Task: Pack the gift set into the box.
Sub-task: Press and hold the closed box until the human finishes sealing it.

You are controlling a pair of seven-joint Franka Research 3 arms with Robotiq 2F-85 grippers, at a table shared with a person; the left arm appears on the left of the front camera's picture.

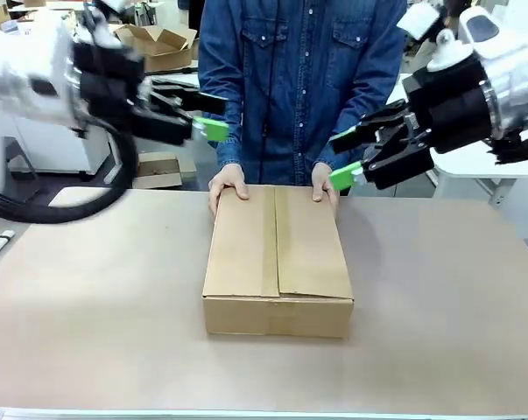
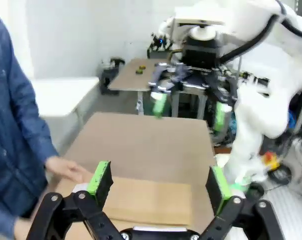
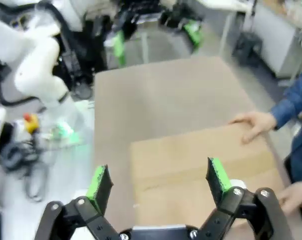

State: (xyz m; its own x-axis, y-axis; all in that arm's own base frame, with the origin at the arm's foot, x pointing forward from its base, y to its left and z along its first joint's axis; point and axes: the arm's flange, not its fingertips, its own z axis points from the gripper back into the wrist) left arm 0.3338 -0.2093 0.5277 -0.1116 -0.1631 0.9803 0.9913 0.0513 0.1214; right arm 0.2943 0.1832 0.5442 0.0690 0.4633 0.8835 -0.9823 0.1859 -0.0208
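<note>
Shut box [image 1: 278, 262] in the middle of the table [image 1: 88, 297]; both grippers spread, empty.
Front: a person's hands [image 1: 228, 185] on its far corners, left gripper [image 1: 207, 118] and right gripper [image 1: 344, 156] raised alongside. Left wrist: the right gripper faces it. Right wrist: box beneath spread fingers [image 3: 218, 175].

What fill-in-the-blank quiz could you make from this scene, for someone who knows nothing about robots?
1. The top flaps of the large brown corrugated cardboard box on the table are ____.
2. The number of the person's hands resting on the box is ____.
3. The left pincer and the right pincer hang above the table, both ____ and holding nothing.
4. The pads on the pincers are coloured ____.

Missing words: closed; two; open; green.
</note>
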